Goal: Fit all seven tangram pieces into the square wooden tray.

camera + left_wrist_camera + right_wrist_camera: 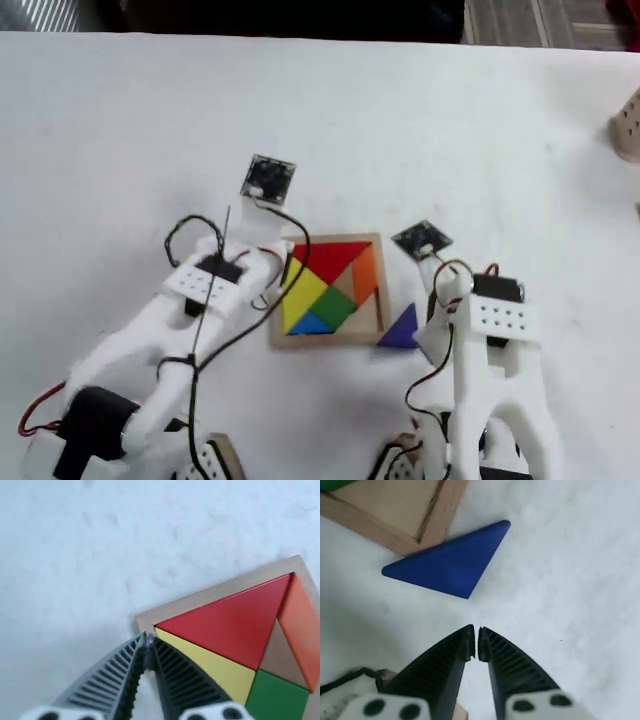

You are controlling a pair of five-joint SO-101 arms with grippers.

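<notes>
Tray (322, 342) part-filled, blue triangle (401, 331) just outside

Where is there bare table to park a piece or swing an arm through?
Widest free patch: the white table beyond the far rim of the square wooden tray. Crowded: both tray flanks, with the left end effector at one tray corner and the right end effector beside the dark blue triangular piece outside another corner; arm bases fill the near side.

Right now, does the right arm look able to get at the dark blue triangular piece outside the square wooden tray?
Probably yes: the right gripper sits close to the dark blue triangular piece, only bare white table between them. Its shut jaws must open first.
</notes>
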